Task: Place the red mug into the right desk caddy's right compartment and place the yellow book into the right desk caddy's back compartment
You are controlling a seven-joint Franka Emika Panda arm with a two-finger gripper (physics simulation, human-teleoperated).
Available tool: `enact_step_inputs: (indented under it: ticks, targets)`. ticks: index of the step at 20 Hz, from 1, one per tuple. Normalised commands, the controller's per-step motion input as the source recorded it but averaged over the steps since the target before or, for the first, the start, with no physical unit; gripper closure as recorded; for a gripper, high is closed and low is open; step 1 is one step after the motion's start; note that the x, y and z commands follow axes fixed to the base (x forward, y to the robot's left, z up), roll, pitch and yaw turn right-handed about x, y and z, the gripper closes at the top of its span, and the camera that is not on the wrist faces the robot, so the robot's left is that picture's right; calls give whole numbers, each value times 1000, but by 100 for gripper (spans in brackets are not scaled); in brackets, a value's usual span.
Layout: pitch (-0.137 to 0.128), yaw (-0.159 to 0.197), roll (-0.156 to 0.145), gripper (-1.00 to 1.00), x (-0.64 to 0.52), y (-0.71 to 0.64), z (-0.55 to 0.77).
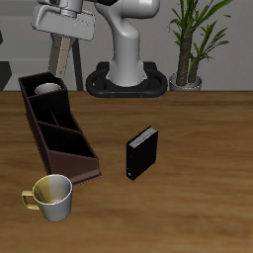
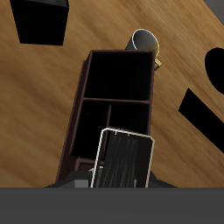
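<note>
My gripper [image 1: 61, 38] is shut on the thin grey-beige yellow book [image 1: 62, 61] and holds it upright in the air above the far end of the right desk caddy [image 1: 59, 128]. In the wrist view the yellow book [image 2: 122, 162] hangs from the gripper [image 2: 121, 181] over the caddy [image 2: 118, 79] and hides its far section. A pale round thing [image 1: 46, 89] sits in that far section. I cannot tell whether it is the red mug, since no red shows. The back compartment [image 1: 54, 119] looks occupied.
A yellow-and-white mug [image 1: 51, 196] stands near the table's front edge, just before the caddy's front end; it also shows in the wrist view [image 2: 144, 39]. A thicker black book [image 1: 142, 153] stands upright mid-table [image 2: 44, 22]. The robot's base [image 1: 124, 79] and a potted plant [image 1: 188, 59] stand at the back.
</note>
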Motion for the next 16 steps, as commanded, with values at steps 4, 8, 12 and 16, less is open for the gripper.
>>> enact_step_inputs:
  ticks: [4,8,12,16]
  targets:
    - [-17,43,0,100,108,-172,77]
    - [-24,17,10,100,133,-69,24]
    - [-16,-37,25,100,238,-64,119]
    - [-17,-65,-21,100,275,-108,64]
